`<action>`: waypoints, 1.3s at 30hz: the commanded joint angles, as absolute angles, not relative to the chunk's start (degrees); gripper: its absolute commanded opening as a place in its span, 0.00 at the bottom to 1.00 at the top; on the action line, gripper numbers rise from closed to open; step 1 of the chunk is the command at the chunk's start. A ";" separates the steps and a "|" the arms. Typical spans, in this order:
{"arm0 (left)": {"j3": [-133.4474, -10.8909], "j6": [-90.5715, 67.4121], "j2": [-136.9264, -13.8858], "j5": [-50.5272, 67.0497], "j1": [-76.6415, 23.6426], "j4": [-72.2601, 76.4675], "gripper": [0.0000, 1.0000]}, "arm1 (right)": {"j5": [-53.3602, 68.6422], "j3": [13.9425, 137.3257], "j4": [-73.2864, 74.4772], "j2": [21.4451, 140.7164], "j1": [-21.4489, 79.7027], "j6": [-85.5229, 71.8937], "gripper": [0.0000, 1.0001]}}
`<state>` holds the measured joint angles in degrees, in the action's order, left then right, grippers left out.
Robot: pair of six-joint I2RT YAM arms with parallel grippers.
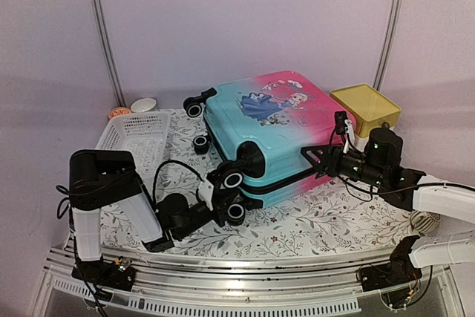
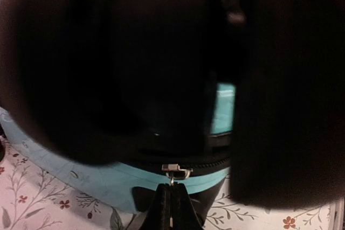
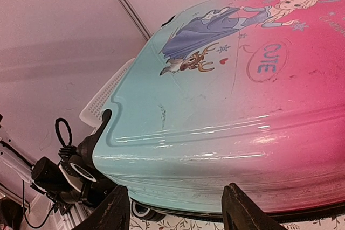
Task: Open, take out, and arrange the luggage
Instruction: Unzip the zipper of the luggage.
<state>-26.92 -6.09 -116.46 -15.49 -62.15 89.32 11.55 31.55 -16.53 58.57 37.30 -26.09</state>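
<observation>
Left pincer (image 2: 170, 207) we find pressed together, right pincer (image 3: 177, 189) spread. Between them lies the luggage (image 1: 274, 120), flat, shells together, its wheel end at the left pincer and its pink side just ahead of the right. Beyond the left pincer sits a white perforated basket (image 1: 137, 135), and beyond the right pincer a yellow-topped box (image 1: 365, 105). The left pincer pinches the small metal zipper pull (image 2: 176, 172).

Left arm (image 1: 102, 174) and right arm (image 1: 384, 155) have black joints, white links, seemingly black cables.
</observation>
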 commanded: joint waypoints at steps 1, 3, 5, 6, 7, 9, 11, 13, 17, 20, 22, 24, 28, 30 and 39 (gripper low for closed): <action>-26.22 0.84 -113.29 -16.77 -59.38 97.30 0.00 | 12.05 33.63 -16.45 57.92 37.00 -24.94 0.60; -26.32 4.64 -110.81 -18.14 -59.09 95.41 0.00 | 12.04 33.64 -16.28 57.83 37.06 -24.94 0.60; -25.99 6.68 -110.34 -18.85 -58.28 95.06 0.00 | 11.96 33.52 -16.18 57.62 37.07 -24.83 0.60; -25.87 6.78 -110.08 -18.86 -57.55 94.76 0.00 | 11.92 33.49 -16.10 57.58 37.01 -24.86 0.59; -25.81 6.43 -109.86 -18.74 -56.87 94.05 0.00 | 11.92 33.44 -16.04 57.49 37.01 -24.87 0.59; -26.18 5.71 -109.25 -18.93 -55.74 91.79 0.00 | 11.71 33.43 -15.93 57.38 37.07 -24.77 0.59; -27.09 5.38 -108.79 -20.88 -55.26 89.54 0.00 | 11.61 33.47 -15.86 57.31 37.05 -24.78 0.59; -28.04 5.15 -108.43 -22.84 -55.17 87.50 0.00 | 11.52 33.56 -15.90 57.30 37.00 -24.79 0.59; -30.89 4.06 -107.40 -27.56 -55.15 80.30 0.00 | 11.38 33.78 -15.69 57.24 37.08 -24.79 0.59; -29.79 3.43 -106.29 -28.31 -55.20 81.14 0.08 | 11.17 33.73 -15.35 56.95 37.05 -24.72 0.60; -28.21 2.98 -104.61 -27.15 -55.21 82.21 0.19 | 10.92 33.74 -15.07 56.78 37.02 -24.66 0.61; -26.54 2.14 -102.41 -25.92 -55.32 82.18 0.28 | 10.31 33.87 -14.53 56.70 37.01 -24.53 0.62; -22.57 0.11 -96.52 -23.98 -55.78 79.56 0.45 | 7.42 34.79 -11.73 57.08 37.03 -24.77 0.64; -20.47 -0.96 -92.75 -22.98 -56.05 77.61 0.50 | 5.10 35.41 -9.94 57.28 37.05 -25.10 0.66; -17.63 -5.98 -71.13 -11.58 -56.01 54.87 0.85 | -2.16 42.77 1.72 59.24 34.05 -26.61 0.81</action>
<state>-16.91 -3.33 -78.11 -18.57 -56.25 67.68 1.91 37.80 -5.13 58.02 36.42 -25.67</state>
